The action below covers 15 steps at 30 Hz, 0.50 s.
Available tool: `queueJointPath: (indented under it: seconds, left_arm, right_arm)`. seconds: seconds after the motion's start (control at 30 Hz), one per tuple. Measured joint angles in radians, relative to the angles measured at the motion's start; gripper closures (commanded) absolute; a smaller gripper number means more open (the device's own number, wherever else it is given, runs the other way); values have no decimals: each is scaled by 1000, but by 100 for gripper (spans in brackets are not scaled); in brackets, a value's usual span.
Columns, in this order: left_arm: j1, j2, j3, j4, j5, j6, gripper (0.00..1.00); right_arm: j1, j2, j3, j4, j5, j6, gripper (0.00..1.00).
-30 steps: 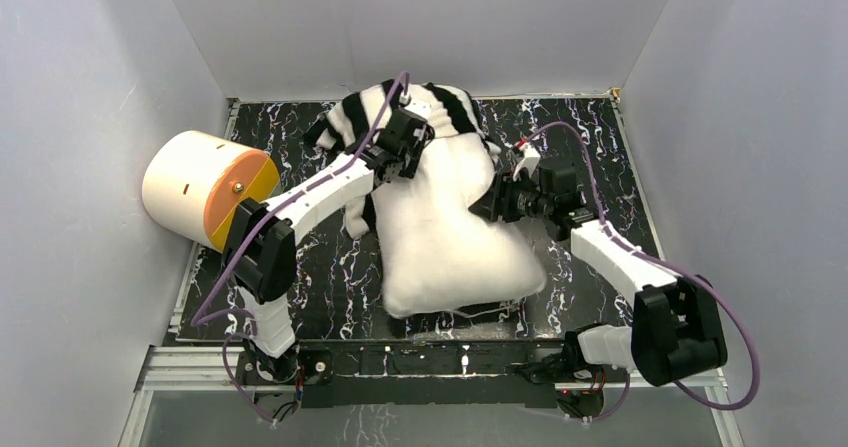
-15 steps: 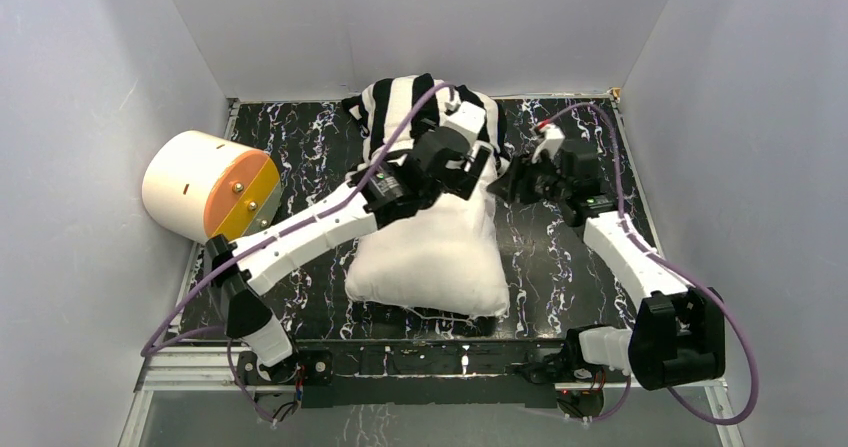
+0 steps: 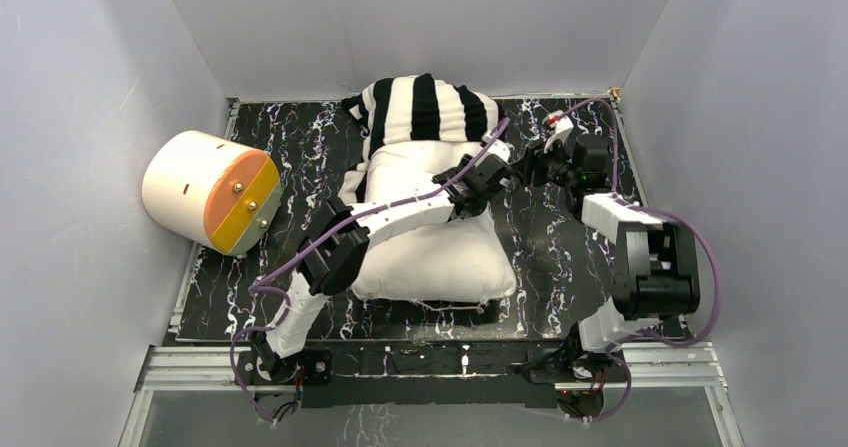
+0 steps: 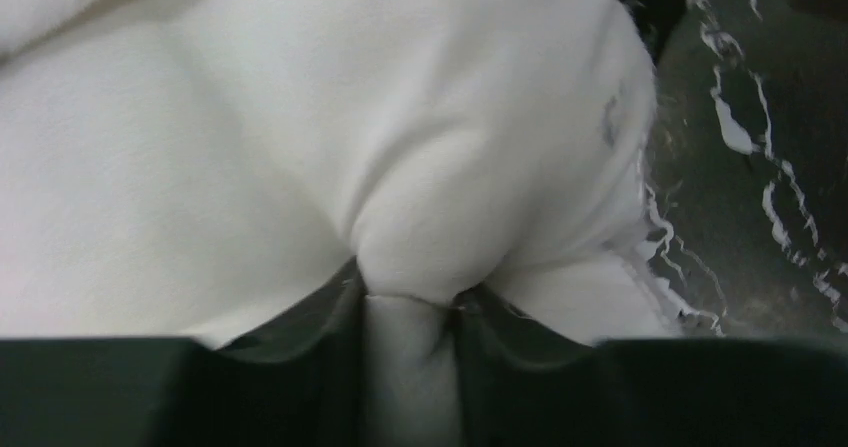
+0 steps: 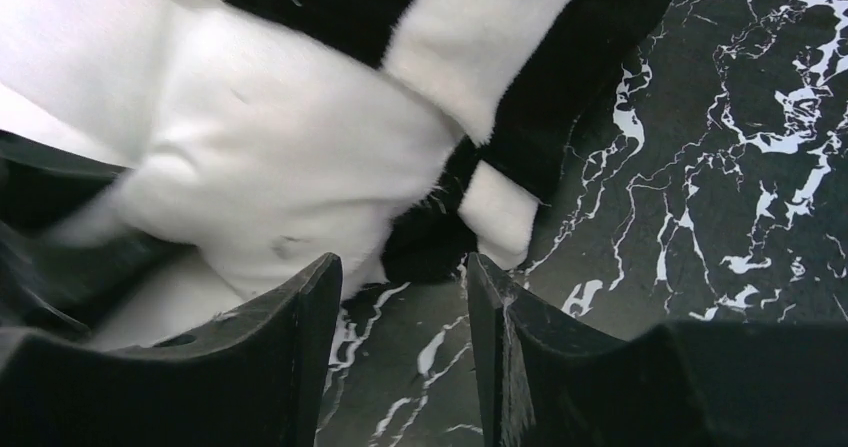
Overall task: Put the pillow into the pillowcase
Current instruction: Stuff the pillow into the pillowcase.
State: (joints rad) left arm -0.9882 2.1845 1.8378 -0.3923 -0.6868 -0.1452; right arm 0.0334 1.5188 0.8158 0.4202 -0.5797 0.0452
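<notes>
With the pillow [image 4: 250, 147] only partly in the pillowcase [image 5: 500, 67], the left hand [image 4: 410, 297] pinches a pillow fold, and the spread right hand [image 5: 400, 277] must next grip the pillowcase hem.

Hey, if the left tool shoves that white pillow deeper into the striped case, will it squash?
Probably yes: the pillow puckers into a fold where the left tool pinches it. It looks puffy, so it likely bulges sideways rather than sliding into the pillowcase.

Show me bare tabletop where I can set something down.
Free: far left, between cylinder and pillowcase; right, between pillow and right arm. Crowded: far right, where left gripper and right gripper meet beside the pillow.
</notes>
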Motion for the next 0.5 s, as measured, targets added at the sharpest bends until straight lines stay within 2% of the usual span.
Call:
queueJointPath:
  seconds: [0.03,0.07,0.2,0.3,0.5]
  left_arm:
    - [12,1,-6,6,-3,-17,98]
    - [26,-10,-19,17,-4,-29,100]
    - [72,-152,-159,107,18,-45,100]
    - [95,-236,-209,129,16,-44,100]
    - [109,-270,-212,169,4,-19,100]
  right_arm:
    - [0,37,9,14,-11,-29,45]
    - [0,72,16,32,-22,-56,45]
    - [0,158,29,117,-63,-159,44]
    - [0,208,62,168,-80,-206,43]
    - [8,311,156,277,-100,-128,27]
